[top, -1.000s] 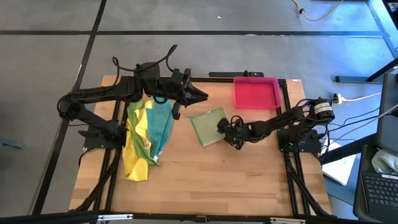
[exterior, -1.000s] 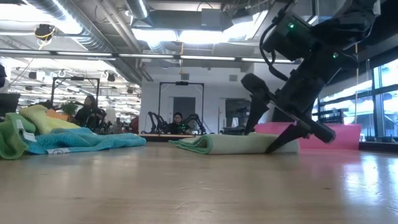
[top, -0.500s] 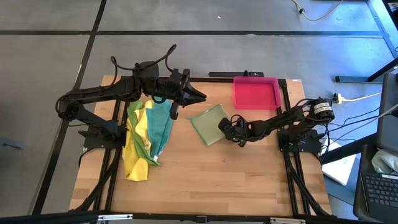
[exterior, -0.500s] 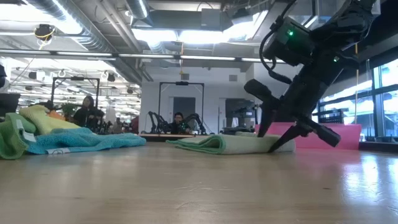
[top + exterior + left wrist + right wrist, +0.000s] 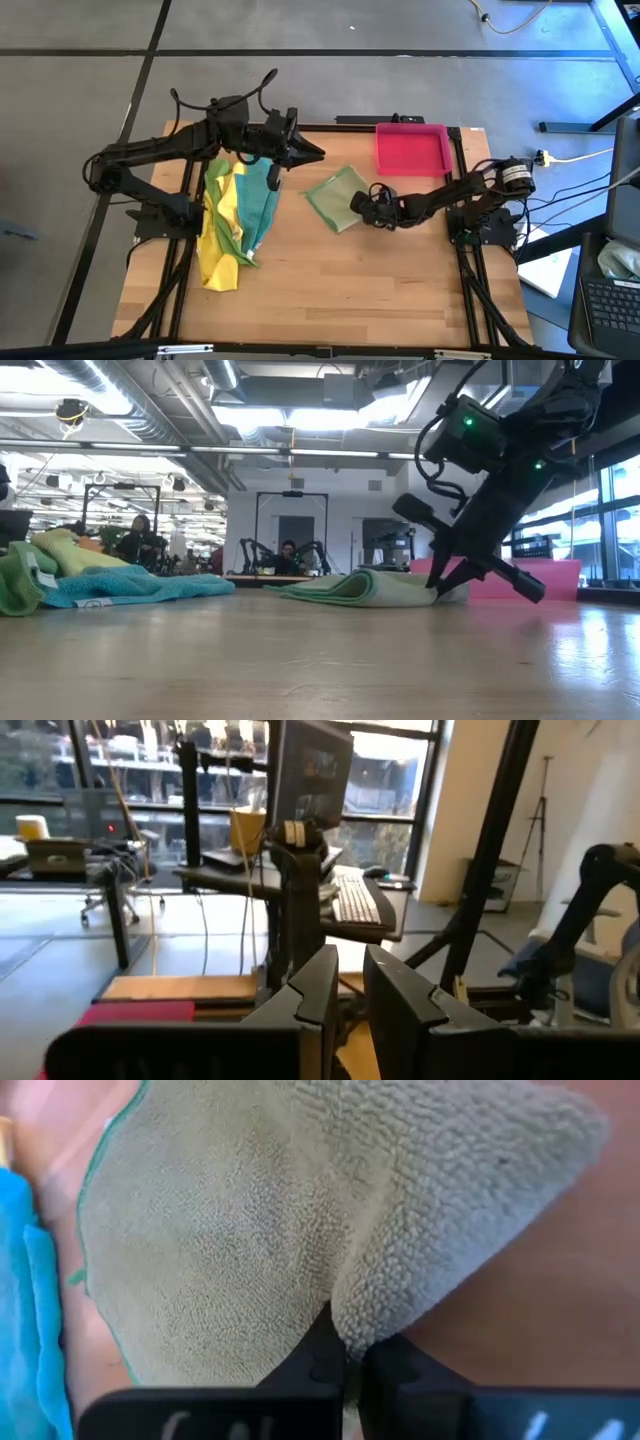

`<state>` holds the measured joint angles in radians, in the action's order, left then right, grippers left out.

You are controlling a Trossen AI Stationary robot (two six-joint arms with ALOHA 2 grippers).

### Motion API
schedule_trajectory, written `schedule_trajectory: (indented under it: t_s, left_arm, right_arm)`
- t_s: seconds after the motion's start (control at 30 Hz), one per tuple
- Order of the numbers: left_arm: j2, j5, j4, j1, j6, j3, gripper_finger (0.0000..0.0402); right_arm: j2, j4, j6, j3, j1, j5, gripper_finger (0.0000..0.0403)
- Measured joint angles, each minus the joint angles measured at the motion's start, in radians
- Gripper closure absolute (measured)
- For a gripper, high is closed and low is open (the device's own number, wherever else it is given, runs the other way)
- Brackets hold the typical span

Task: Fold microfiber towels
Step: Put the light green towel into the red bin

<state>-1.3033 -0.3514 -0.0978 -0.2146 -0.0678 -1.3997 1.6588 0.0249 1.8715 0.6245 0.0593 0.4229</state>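
1. The right gripper (image 5: 357,203) is low on the table, its fingers (image 5: 322,1348) closed on the edge of the pale olive towel (image 5: 335,198), which lies mid-table.
2. The left gripper (image 5: 312,153) hovers above the table's far side — its fingers nearly closed, holding nothing.
3. The wooden table (image 5: 330,280) also carries a pile of yellow, green and teal towels (image 5: 238,215) at the left.
4. The pink tray (image 5: 411,148) stands at the far right corner — nothing lies in it.

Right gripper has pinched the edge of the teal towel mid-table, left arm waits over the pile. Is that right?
Not quite. The right gripper is shut on the olive towel, not a teal one; the right wrist view shows the olive cloth bunched between its fingers. The teal towel lies in the pile beside the yellow towels. The left gripper waits to the right of that pile, not over it.
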Motion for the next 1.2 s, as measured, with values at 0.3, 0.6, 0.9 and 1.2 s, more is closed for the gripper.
schedule_trajectory:
  t_s: [0.3,0.6,0.9,1.2]
  left_arm:
    - [0.022,0.001,-0.023,-0.043,0.004,0.001,0.0357]
    - [0.037,0.001,-0.052,-0.048,0.052,0.001,0.0357]
    - [0.040,-0.001,-0.053,-0.048,0.048,0.001,0.0357]
    - [0.075,0.035,-0.092,-0.038,0.056,0.000,0.0357]
  right_arm:
    - [-0.013,-0.110,-0.291,0.210,-0.017,-0.068,0.0395]
    - [-0.015,-0.757,-0.900,0.612,-0.198,-0.235,0.0395]
    - [-0.017,-0.969,-1.283,0.712,-0.511,-0.361,0.0392]
    - [-0.017,-1.002,-1.504,0.718,-0.745,-0.418,0.0392]
